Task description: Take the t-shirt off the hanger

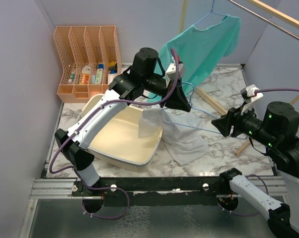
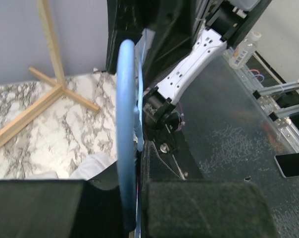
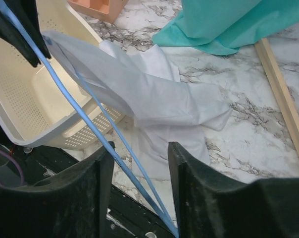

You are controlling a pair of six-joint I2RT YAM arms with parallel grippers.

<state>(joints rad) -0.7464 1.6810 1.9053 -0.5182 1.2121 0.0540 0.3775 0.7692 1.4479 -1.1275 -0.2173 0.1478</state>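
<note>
Left gripper (image 2: 132, 203) clamped on thin blue wire hanger (image 2: 124, 124), right gripper (image 3: 139, 198) jaws apart astride its wire, white fabric t-shirt (image 3: 164, 99) slumped over cream perforated plastic basket (image 1: 139, 159) rim and tabletop: closing there likely pinches wire instead of cloth, so shirt drags along.

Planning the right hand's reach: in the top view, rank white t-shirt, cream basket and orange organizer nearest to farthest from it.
1. White t-shirt, just left of the right hand.
2. Cream basket, centre-left.
3. Orange organizer, far left corner.
</note>
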